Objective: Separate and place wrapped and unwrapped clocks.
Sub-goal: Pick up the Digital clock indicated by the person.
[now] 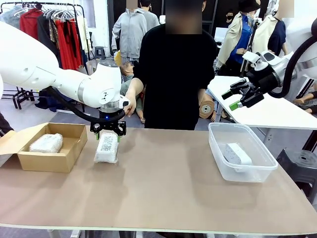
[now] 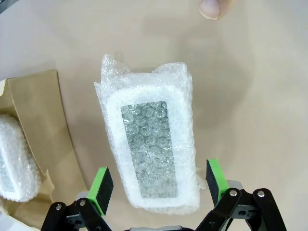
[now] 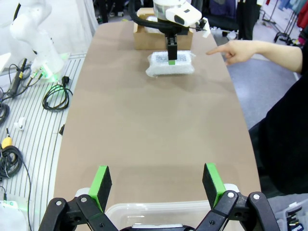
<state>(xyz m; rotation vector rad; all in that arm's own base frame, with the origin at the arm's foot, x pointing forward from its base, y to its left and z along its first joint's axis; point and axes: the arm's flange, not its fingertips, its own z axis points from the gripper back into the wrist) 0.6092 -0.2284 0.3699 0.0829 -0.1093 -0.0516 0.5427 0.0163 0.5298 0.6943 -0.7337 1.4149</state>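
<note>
On the tan surface (image 1: 163,188), a bubble-wrapped clock (image 1: 107,147) lies flat at about ten o'clock from the centre, just beside the open cardboard box (image 1: 69,153), which already holds a second wrapped clock (image 1: 46,143). The left pincer (image 1: 108,130) hangs directly over the middle of the loose wrapped clock with its jaws spread wide and nothing between them; in the left wrist view its green pads (image 2: 102,189) stand on either side of the bundle's near end, apart from the wrap. The right pincer (image 1: 237,97) is raised at about two o'clock, above and behind the clear plastic tub (image 1: 218,148), also fully spread and empty. The bare white clock (image 1: 238,153) lies inside that tub. The person's hand (image 3: 230,52) points a finger toward the wrapped clock from the far edge. The bundle will likely handle as a stiff, fairly light block under a soft, springy and rather slick skin, so the wrap will give before the jaws bite. The sound hold seems to be across the narrow width, on the long sides near the middle, clear of the loose crimped ends.
</note>
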